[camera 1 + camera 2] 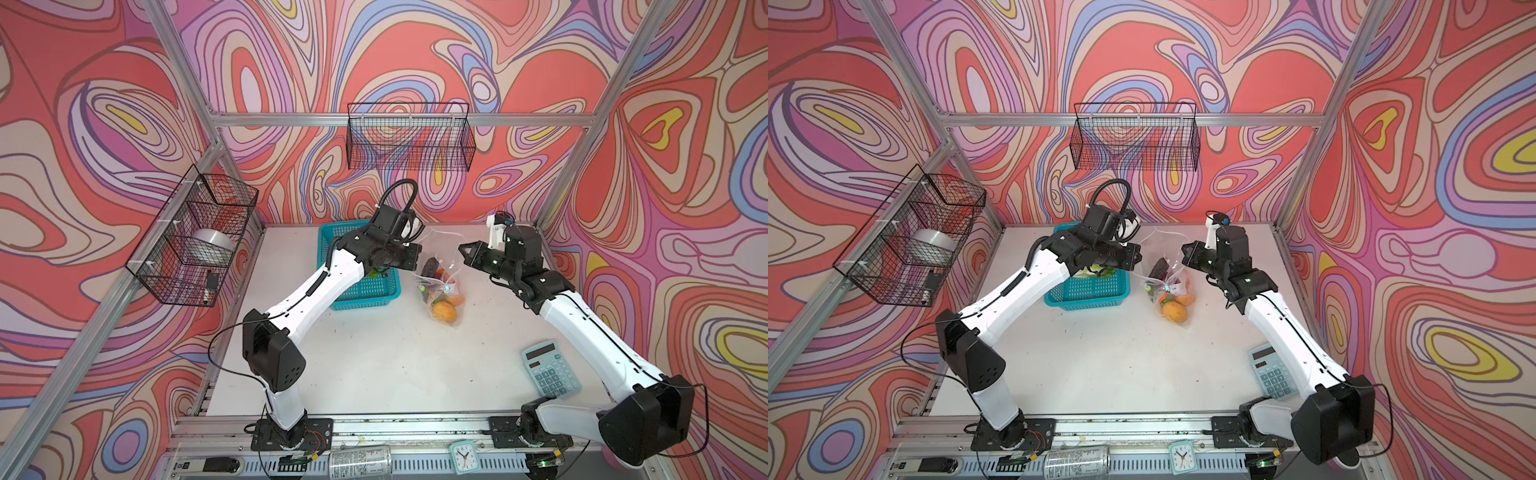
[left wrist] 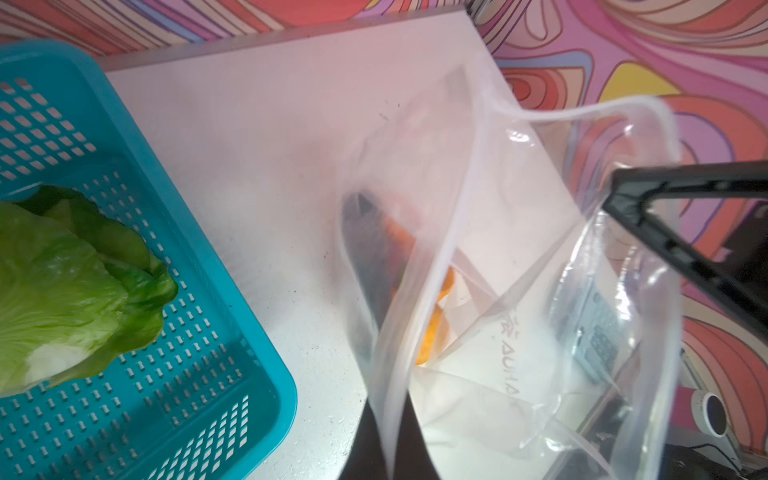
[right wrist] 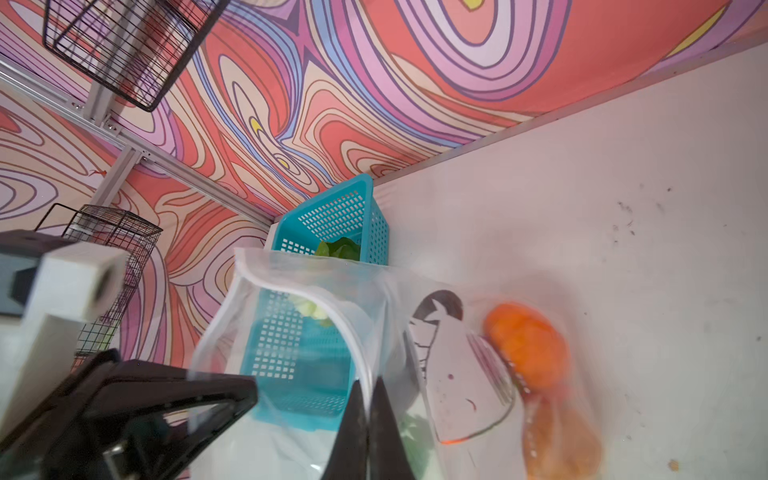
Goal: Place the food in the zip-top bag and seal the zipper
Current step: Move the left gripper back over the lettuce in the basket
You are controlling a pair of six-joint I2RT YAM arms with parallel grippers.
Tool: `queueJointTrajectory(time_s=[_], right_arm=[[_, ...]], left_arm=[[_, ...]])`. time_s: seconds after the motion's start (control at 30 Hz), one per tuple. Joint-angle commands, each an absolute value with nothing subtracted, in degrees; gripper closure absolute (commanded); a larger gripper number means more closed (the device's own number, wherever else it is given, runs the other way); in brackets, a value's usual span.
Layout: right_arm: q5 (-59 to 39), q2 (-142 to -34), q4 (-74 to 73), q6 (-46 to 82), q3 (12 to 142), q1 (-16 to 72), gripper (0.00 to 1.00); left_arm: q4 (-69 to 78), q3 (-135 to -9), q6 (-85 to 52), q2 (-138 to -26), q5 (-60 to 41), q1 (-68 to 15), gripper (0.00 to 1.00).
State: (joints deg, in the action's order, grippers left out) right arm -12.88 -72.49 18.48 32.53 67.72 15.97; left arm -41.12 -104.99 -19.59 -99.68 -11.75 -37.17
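The clear zip-top bag [image 1: 441, 249] [image 1: 1165, 253] stands on the table between the two arms, its mouth held apart. My left gripper [image 2: 388, 419] [image 1: 415, 254] is shut on one side of the mouth edge. On the opposite side, my right gripper [image 3: 365, 390] [image 1: 463, 251] is shut on the bag too. The zipper [image 2: 582, 110] [image 3: 336, 309] runs as a thick pale strip along the open mouth. Inside lie food pieces: a dark eggplant [image 1: 430, 266] and orange and tan pieces [image 1: 446, 309] [image 3: 525, 345]. A green-white cabbage [image 2: 62, 291] [image 1: 1098, 270] lies in the teal basket [image 1: 365, 293] [image 2: 187, 395].
A light-blue calculator [image 1: 550, 368] lies at the right front, beside the right arm. Black wire baskets hang on the left wall [image 1: 195, 237] and back wall [image 1: 409, 137]. A small clock [image 1: 462, 456] and a can [image 1: 359, 459] sit on the front rail.
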Motion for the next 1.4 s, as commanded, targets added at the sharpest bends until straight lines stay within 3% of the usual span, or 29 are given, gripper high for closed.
queueJointTrajectory(time_s=[0.0,0.27,0.53,1.07,1.13,1.23,1.37], right_arm=[[-11.5,-69.8,25.1,28.3,71.2,14.2,1.00],[-13.5,-72.9,34.3,23.3,74.6,12.9,1.00],[-10.9,-74.4,29.5,24.1,72.9,12.7,1.00],[-16.5,-74.6,25.1,25.0,75.7,12.6,1.00],[-17.8,-75.1,24.2,25.8,74.6,12.6,1.00],[-18.2,-75.5,23.5,26.3,73.9,12.6,1.00],[-18.4,-75.8,23.5,26.4,74.2,12.6,1.00]], left_arm=[[-40.7,-106.8,-20.6,-96.2,-13.0,-37.1,1.00],[-38.4,-104.0,-22.9,-97.5,-12.6,-37.4,1.00],[-38.6,-104.4,-22.2,-99.2,-11.5,-37.5,0.97],[-35.4,-99.7,-21.9,-95.6,-7.0,-35.8,0.95],[-35.8,-99.6,-21.7,-95.6,-6.9,-35.4,0.87],[-36.3,-99.6,-21.3,-95.6,-6.4,-34.9,0.65],[-37.1,-100.3,-19.7,-95.1,-6.6,-34.1,0.21]])
